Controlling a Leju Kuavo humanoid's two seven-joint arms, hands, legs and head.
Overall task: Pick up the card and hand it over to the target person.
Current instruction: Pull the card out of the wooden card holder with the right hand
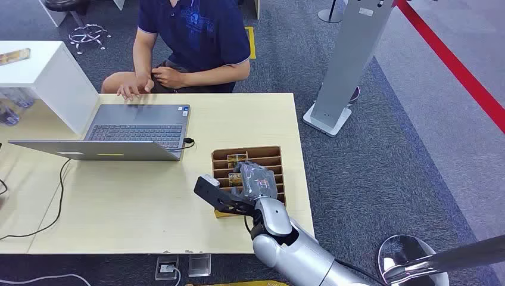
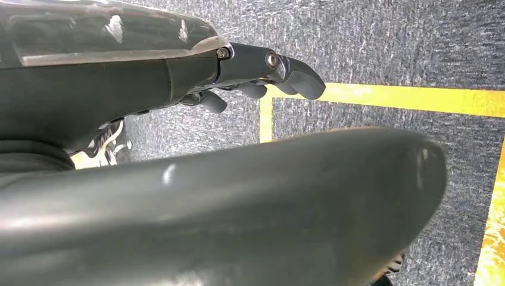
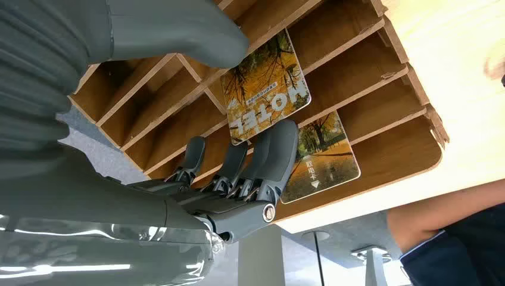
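Right wrist view gives us the right robot hand (image 3: 196, 179) over a brown slotted wooden organizer (image 3: 381, 77), thumb and fingers (image 3: 280, 149) open around a glossy autumn-print card (image 3: 265, 89) that stands in a slot. A second card (image 3: 321, 155) sits just beyond. Under it lies our pale wood tabletop (image 1: 149, 202); across sits a person (image 1: 190, 42). Our left robot hand (image 2: 262, 74) hangs curled, holding nothing, over grey carpet (image 2: 387, 42).

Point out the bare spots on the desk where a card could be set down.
Free: the desk between the laptop and the near edge, and the strip between laptop and card rack. Crowded: the rack itself, where the right hand sits over the cards.
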